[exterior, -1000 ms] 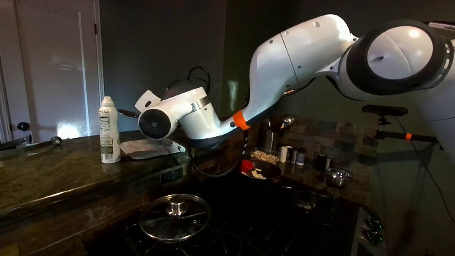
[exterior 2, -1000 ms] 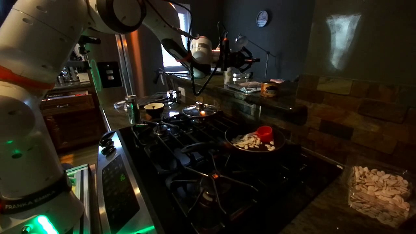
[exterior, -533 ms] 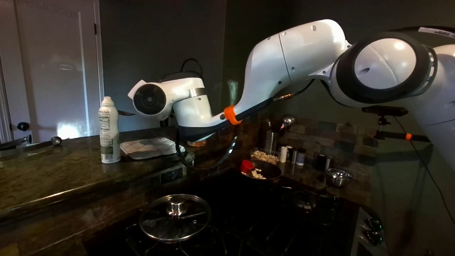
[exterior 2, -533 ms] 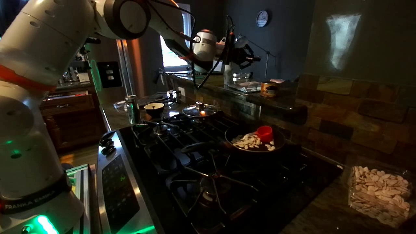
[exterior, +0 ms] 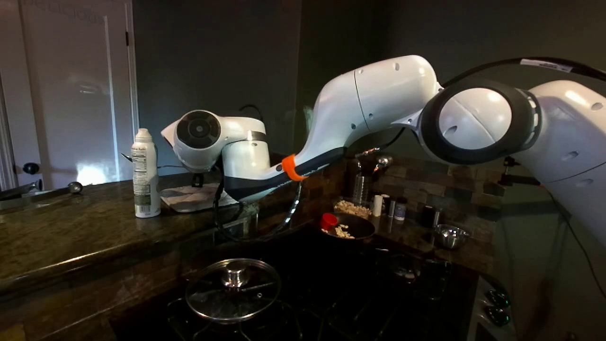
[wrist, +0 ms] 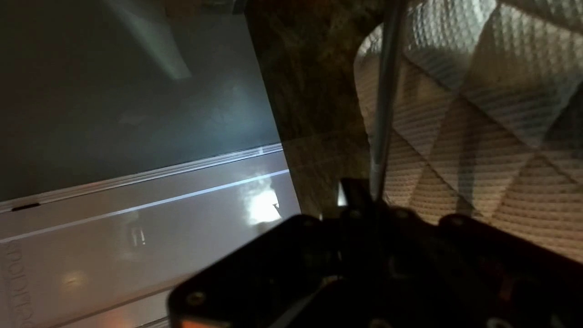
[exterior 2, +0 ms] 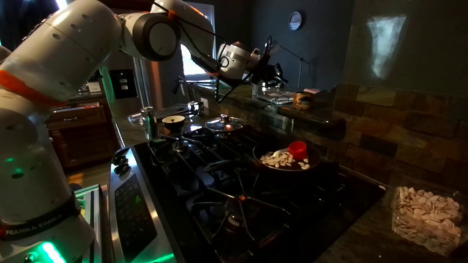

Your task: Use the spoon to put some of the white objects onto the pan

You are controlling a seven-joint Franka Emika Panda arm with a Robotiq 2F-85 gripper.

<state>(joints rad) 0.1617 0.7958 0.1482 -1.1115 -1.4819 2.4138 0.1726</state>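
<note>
The robot arm [exterior: 378,99] is holding the jaws aloft at its far end. Well apart from the jaws, and lower, the dark pan [exterior: 363,228] is resting; nearer, below them, a quilted mat [wrist: 492,105] is lying. The gripper [wrist: 370,202] is pinching the slim handle of the spoon [wrist: 386,100] between 2 fingers. Inside the pan, a red cup [exterior 2: 298,150] and smaller white objects [exterior 2: 276,159] are lying.

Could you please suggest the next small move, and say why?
I'd probably lift the pincer slightly: it seems shut on the spoon above the quilted mat, while the white seeds to scoop lie elsewhere, in the clear box and dark pan.
</note>
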